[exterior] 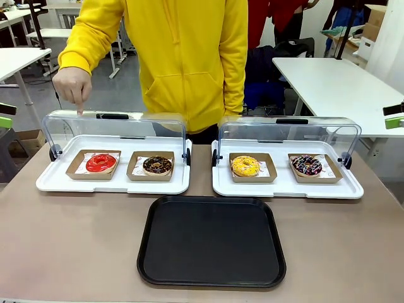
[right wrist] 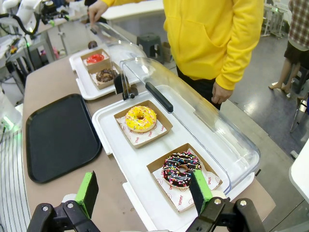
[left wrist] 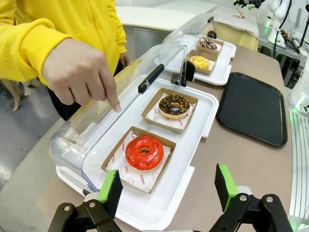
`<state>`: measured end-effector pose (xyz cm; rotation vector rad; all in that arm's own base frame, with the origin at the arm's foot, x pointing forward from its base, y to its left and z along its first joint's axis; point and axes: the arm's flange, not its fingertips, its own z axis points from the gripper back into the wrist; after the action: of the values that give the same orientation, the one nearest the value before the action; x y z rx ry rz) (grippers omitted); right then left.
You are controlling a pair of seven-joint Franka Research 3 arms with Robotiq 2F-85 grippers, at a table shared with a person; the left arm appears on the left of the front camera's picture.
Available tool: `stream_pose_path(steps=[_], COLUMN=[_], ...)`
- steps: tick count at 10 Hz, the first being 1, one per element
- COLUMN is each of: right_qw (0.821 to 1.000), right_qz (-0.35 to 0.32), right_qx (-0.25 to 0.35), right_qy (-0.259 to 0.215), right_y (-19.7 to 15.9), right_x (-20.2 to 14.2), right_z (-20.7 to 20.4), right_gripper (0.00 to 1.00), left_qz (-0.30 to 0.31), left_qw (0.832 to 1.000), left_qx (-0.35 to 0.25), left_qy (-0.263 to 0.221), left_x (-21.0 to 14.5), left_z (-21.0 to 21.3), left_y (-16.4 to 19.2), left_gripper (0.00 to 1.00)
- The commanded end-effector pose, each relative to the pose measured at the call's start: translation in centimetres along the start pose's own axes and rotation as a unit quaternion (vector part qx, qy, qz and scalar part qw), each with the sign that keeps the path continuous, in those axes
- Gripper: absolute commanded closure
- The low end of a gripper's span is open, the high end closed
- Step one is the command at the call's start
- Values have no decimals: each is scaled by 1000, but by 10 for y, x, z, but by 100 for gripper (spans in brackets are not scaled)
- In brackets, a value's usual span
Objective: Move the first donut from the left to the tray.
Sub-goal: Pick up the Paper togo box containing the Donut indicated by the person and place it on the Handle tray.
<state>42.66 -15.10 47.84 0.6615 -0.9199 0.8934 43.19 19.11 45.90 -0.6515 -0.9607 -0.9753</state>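
Observation:
The red-glazed donut (exterior: 101, 163) sits in its brown cardboard holder at the left end of the left white display tray (exterior: 63, 185), whose clear lid is raised. In the left wrist view the same red donut (left wrist: 144, 152) lies just beyond my open left gripper (left wrist: 168, 189). A person's hand (left wrist: 79, 72) points a finger down at the lid above it, and that hand (exterior: 73, 87) also shows from the front. The black tray (exterior: 211, 241) lies empty at the table's near middle. My right gripper (right wrist: 145, 192) is open, hovering near the sprinkled chocolate donut (right wrist: 180, 169).
A chocolate donut (exterior: 157, 165) shares the left display tray. The right display tray (exterior: 353, 188), lid also raised, holds a yellow donut (exterior: 245, 166) and a sprinkled chocolate one (exterior: 307, 165). The person in a yellow hoodie (exterior: 183, 57) stands at the far side.

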Motion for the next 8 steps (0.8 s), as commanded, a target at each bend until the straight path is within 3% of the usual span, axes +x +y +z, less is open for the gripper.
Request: stream_pose_path(steps=[1,6,8], right_qw=[1000,1000,1000], right_qz=[4,4,4], right_qx=[0,0,0], right_qy=[-14,-14,-14], right_y=[-2,-2,-2], right_x=[2,2,2], right_z=[-1,-1,-1], right_gripper=[0,0,0], left_qz=[-3,0,-26], left_qw=[1000,1000,996], left_qx=[-1,0,-16], left_qy=[-11,0,79], left_x=[2,0,18], left_z=[0,0,-20], left_y=[0,0,-5], left_gripper=[0,0,0])
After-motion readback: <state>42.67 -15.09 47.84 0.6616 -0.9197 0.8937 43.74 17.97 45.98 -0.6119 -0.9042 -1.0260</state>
